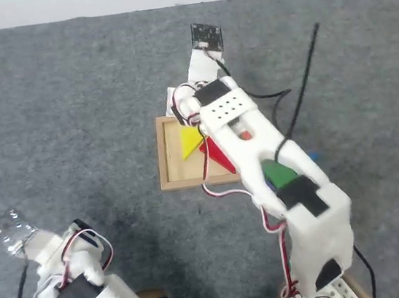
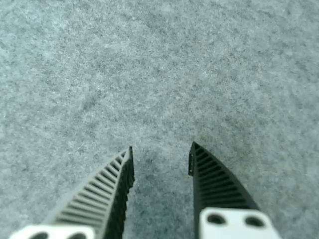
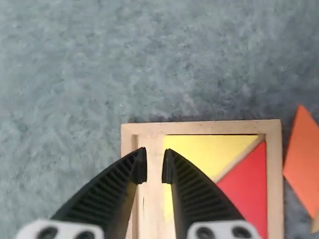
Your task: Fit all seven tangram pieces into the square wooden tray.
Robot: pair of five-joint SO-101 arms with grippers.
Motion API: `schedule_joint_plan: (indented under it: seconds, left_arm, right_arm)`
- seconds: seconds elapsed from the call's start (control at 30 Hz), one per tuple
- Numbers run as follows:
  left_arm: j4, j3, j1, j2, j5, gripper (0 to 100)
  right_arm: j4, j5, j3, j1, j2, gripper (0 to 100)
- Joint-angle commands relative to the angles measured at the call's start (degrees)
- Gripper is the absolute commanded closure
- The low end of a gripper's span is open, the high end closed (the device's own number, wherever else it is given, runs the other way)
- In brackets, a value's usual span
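Right gripper [image 3: 153,167] narrow, empty, hung over tray [image 3: 199,127] rim by yellow piece [image 3: 204,149]; left gripper [image 2: 161,149] wide, empty. Early filling, probably; next needs grabbing orange piece [image 3: 301,154].

No text, label, number or sign can be read in any of the views. The square wooden tray [image 3: 199,127] has bare, unprinted wood. The yellow piece [image 3: 209,152] and the red piece [image 3: 244,189] inside the tray have plain coloured faces. So does the orange piece [image 3: 301,159] just beside the tray.
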Motion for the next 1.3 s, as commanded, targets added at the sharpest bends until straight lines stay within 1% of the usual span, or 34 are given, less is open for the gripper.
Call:
schedule_joint_plan:
  seconds: [0.0,0.13,0.27,0.37,0.4,0.47,0.63,0.67,0.73,0.87,1.03,1.13,1.17,1.2,1.27]
  left_arm:
    - [0.18,-0.48,-0.35,-0.88,0.53,82]
    - [0.18,-0.48,-0.35,-0.88,0.53,82]
    - [0.18,-0.48,-0.35,-0.88,0.53,82]
    - [0.18,-0.48,-0.35,-0.88,0.53,82]
    - [0.18,-0.48,-0.35,-0.88,0.53,82]
    - [0.18,-0.57,0.18,-0.88,0.44,82]
    - [0.18,-0.57,11.96,-0.88,0.44,82]
    - [0.18,-0.57,14.24,-0.88,0.44,82]
    - [0.18,-0.57,18.73,-0.88,0.44,82]
    - [0.18,-0.57,26.55,-0.88,0.44,82]
    - [0.18,-0.57,34.81,-0.88,0.35,82]
    - [-0.62,-0.57,36.48,-0.88,-0.09,82]
    - [-1.93,-0.57,36.13,-0.88,-1.67,82]
    - [-3.60,-0.57,35.78,-0.88,-4.92,82]
    - [-8.00,-0.57,32.09,-0.88,-16.35,82]
  right_arm:
    - [-3.38,2.90,5.80,0.13,-12.44,93.1]
    - [-12.44,7.65,22.77,-0.13,-23.34,93.3]
    - [-23.34,18.20,42.55,1.63,-30.11,93.3]
    - [-29.41,26.73,53.71,5.67,-34.51,93.3]
    - [-29.85,28.48,55.74,7.52,-36.26,93.3]
    - [-27.47,28.92,58.46,11.91,-40.22,93.3]
    - [-14.90,29.80,60.66,23.34,-50.95,93.3]
    - [-13.67,31.12,61.27,25.19,-52.53,93.3]
    - [-14.55,33.67,64.00,27.38,-55.08,93.3]
    - [-20.35,38.15,71.56,28.35,-58.42,93.3]
    - [-22.46,38.42,74.20,28.44,-61.05,93.3]
    - [-22.46,38.42,74.29,28.44,-61.67,93.3]
    - [-22.46,38.42,74.29,28.44,-61.67,93.3]
    - [-22.46,38.42,74.29,28.44,-61.58,93.3]
    - [-22.46,38.51,74.37,28.44,-61.58,93.3]
